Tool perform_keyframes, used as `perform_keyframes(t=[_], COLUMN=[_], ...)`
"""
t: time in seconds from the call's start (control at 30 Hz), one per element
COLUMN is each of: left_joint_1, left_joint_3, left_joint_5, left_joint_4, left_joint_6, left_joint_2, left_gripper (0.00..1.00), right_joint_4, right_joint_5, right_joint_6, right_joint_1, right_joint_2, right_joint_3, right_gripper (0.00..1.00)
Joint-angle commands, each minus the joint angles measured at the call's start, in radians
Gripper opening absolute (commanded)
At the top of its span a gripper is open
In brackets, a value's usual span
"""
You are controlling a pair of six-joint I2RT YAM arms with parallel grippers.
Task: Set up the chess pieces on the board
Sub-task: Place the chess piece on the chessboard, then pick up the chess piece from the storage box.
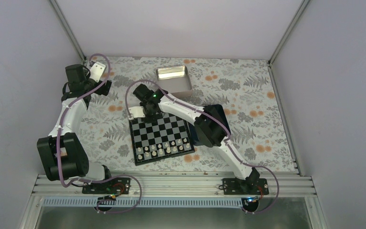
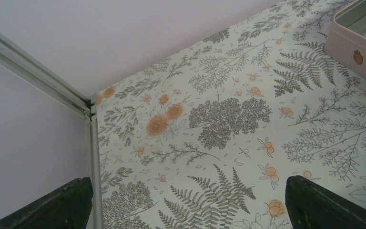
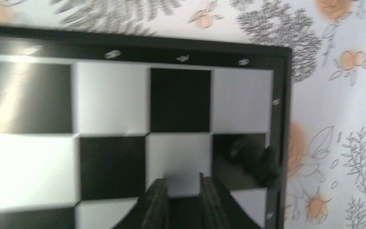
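The board (image 1: 164,129) lies in the middle of the table, with cream-white chessmen (image 1: 164,149) on its two near rows. My right gripper (image 1: 147,113) hovers low over the board's far left corner. In the right wrist view its fingers (image 3: 183,188) stand a little apart over a silvery square, with nothing between them. One black chess piece (image 3: 255,160), blurred, sits on a black square beside the board's border (image 3: 138,45), just right of the fingers and not touching them. My left gripper (image 2: 189,210) is wide open and empty above the tablecloth at the far left (image 1: 100,88).
A shiny metal tin (image 1: 174,78) stands behind the board; its pink side shows in the left wrist view (image 2: 357,43). A navy blue box (image 1: 225,119) lies right of the board, partly under my right arm. A metal frame post (image 2: 94,157) stands near the left gripper.
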State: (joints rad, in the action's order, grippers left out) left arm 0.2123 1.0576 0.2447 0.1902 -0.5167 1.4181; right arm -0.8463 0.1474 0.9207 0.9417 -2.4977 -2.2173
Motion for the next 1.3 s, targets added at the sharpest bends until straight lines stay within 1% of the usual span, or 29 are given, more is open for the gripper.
perform_keyframes(t=[0.0,0.03,0.07,0.13,0.23,0.3,0.4,0.47,0.57,0.63,0.73,0.9,1.03,1.27], left_joint_1=[0.008,0.007,0.007,0.004,0.000,-0.005,-0.026,-0.049,-0.085,-0.110,-0.142,-0.180,-0.185,-0.187], left_joint_3=[0.021,0.031,0.039,0.055,0.072,0.078,0.093,0.107,0.123,0.135,0.149,0.163,0.163,0.154], left_joint_5=[0.043,0.050,0.054,0.060,0.063,0.060,0.050,0.034,0.012,-0.008,-0.025,-0.056,-0.073,-0.079], left_joint_4=[0.038,0.046,0.053,0.065,0.081,0.081,0.087,0.090,0.079,0.070,0.060,0.058,0.058,0.055], left_joint_6=[-0.024,-0.025,-0.025,-0.026,-0.027,-0.025,-0.026,-0.023,-0.014,-0.006,0.006,0.012,0.010,0.017], left_joint_2=[-0.025,-0.021,-0.018,-0.013,-0.009,-0.006,0.013,0.034,0.071,0.093,0.118,0.136,0.133,0.128], left_gripper=[1.00,1.00,1.00,1.00,1.00,1.00,1.00,1.00,1.00,1.00,1.00,1.00,1.00,1.00], right_joint_4=[-0.072,-0.076,-0.079,-0.081,-0.118,-0.150,-0.211,-0.218,-0.193,-0.194,-0.199,-0.193,-0.178,-0.165], right_joint_5=[0.091,0.089,0.086,0.078,0.039,0.005,-0.042,-0.081,-0.109,-0.098,-0.075,-0.035,-0.028,-0.011], right_joint_6=[-0.043,-0.049,-0.054,-0.067,-0.096,-0.117,-0.110,-0.088,-0.047,-0.031,-0.020,-0.014,-0.020,-0.029], right_joint_1=[-0.004,-0.005,-0.008,-0.019,-0.057,-0.111,-0.217,-0.306,-0.402,-0.448,-0.480,-0.484,-0.483,-0.479], right_joint_2=[0.191,0.229,0.275,0.361,0.476,0.542,0.624,0.673,0.736,0.754,0.755,0.731,0.707,0.671], right_joint_3=[0.104,0.139,0.178,0.248,0.311,0.337,0.406,0.485,0.614,0.665,0.727,0.811,0.850,0.885], right_gripper=[0.29,0.35,0.39,0.41,0.44,0.47,0.49,0.49,0.49,0.49,0.48,0.47,0.49,0.49])
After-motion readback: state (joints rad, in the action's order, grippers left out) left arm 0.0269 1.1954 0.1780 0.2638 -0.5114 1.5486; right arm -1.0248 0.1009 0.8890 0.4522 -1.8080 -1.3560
